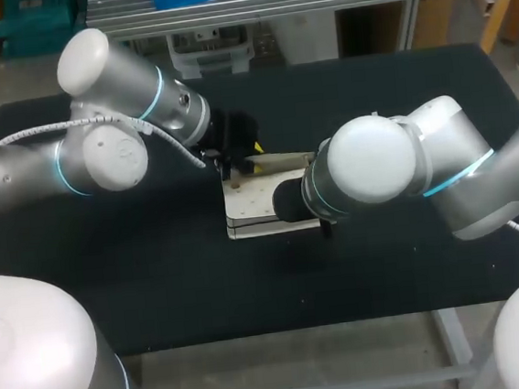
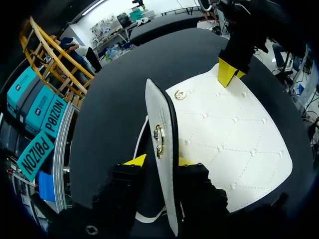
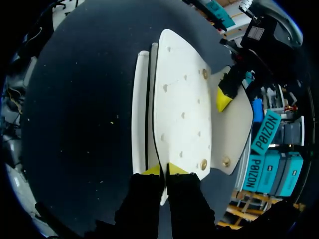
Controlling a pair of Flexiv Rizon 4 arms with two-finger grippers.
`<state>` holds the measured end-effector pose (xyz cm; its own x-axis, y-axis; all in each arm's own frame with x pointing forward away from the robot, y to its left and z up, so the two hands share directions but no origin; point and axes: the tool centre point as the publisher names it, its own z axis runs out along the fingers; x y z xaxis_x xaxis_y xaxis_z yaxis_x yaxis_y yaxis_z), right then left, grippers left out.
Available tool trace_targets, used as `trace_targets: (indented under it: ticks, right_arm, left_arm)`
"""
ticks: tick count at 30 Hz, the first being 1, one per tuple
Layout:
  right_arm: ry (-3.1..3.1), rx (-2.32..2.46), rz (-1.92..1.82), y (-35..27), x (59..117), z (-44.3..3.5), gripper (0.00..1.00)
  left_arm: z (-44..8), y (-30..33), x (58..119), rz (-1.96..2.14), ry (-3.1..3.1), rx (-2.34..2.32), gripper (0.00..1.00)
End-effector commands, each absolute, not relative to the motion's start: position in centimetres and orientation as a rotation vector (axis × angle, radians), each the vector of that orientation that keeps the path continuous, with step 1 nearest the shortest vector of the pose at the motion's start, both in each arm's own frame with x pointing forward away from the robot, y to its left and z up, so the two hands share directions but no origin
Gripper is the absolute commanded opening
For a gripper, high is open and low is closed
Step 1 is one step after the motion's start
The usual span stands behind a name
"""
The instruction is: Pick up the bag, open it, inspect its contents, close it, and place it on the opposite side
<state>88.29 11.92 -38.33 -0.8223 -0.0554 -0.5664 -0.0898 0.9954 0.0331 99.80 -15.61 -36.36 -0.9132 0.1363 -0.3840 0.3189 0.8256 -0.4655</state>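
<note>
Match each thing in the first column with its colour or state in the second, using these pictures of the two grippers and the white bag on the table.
Column one:
1. left gripper
2. right gripper
3. table
4. clasp

Column two:
A. gold
B. shut on the edge of the bag
C. black
D. closing on the raised flap

Pairs: 1-D, 2-B, 3-C, 4-A
</note>
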Motion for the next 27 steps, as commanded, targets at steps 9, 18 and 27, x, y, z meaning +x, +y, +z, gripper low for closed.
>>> trace_targets:
  ticks: [9,18,27]
  right_arm:
    - [2.534,-0.1,0.08,11.9,88.25,-38.64,0.0]
    - [2.534,-0.1,0.08,11.9,88.25,-38.64,0.0]
    - [2.534,-0.1,0.08,11.9,88.25,-38.64,0.0]
  left_arm:
    - [-36.13,-15.48,99.94,-0.768,2.702,0.323,0.0]
    - [-35.97,-15.22,99.93,-0.807,2.726,0.325,0.0]
    - [-36.27,-15.24,100.19,-0.881,2.767,0.342,0.3]
